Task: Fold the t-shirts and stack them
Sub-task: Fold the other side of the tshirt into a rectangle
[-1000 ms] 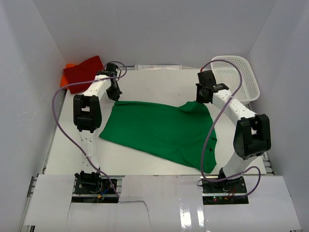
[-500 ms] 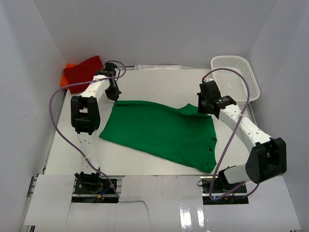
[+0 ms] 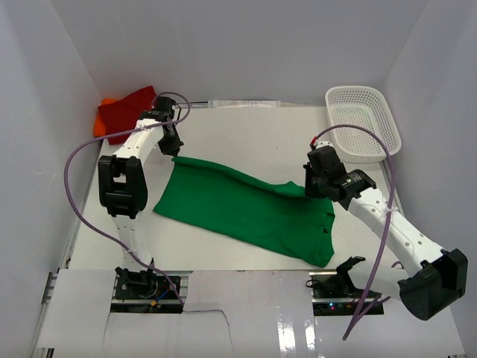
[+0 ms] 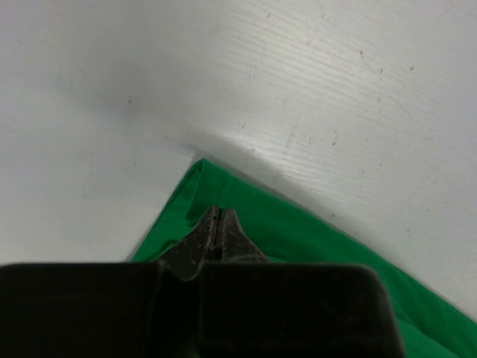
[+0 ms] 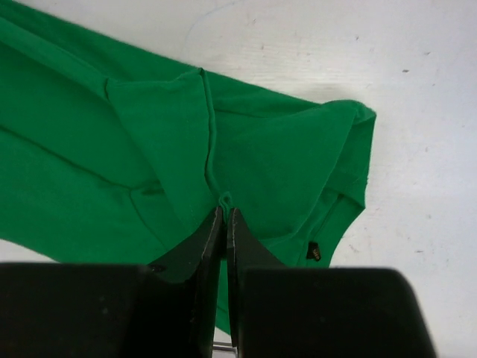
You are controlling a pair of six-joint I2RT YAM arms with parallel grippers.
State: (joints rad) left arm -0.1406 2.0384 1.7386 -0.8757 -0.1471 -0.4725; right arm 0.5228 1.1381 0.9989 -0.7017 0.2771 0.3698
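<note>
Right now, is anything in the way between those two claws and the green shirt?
Nothing visible. The left gripper and the right gripper are each shut on the far edge of the green t-shirt. The red t-shirt and the basket sit apart at the back corners.

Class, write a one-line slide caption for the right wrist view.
Right gripper shut, pinching a fold of the bright green cloth t-shirt lying on the white table.

A white mesh basket sits at the far right corner of the white table.
</note>
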